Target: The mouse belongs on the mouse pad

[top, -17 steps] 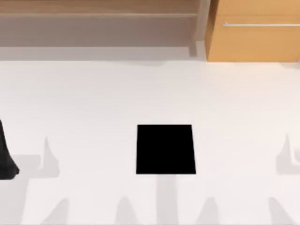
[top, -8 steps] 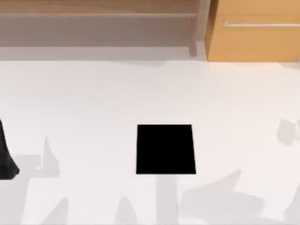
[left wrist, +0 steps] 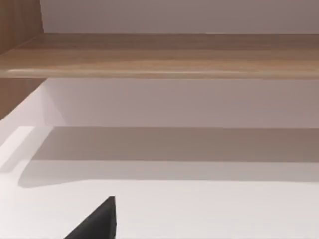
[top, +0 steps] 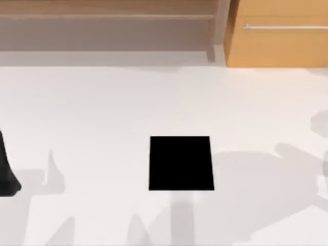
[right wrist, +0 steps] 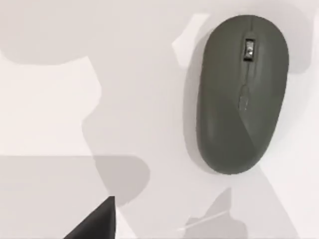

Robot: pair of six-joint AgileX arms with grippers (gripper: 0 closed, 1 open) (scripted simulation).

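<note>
My right end effector [right wrist: 94,221] hangs over the white surface [right wrist: 45,119], one dark fingertip in view; I cannot tell its grip. The mouse [right wrist: 242,94] lies flat beneath it on bare surface, apart from the fingertip, nothing touching it. From above, the pad [top: 181,163] sits mid-surface, bare, with open white around it. A tall black flared shape [top: 6,171] stands at the left edge. My left end effector [left wrist: 97,221] faces a wooden shelf [left wrist: 159,55]; grip unclear. An orange cabinet [top: 277,33] stands behind.

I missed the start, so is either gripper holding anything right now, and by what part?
Nothing is held. The mouse lies alone on the white table.
</note>
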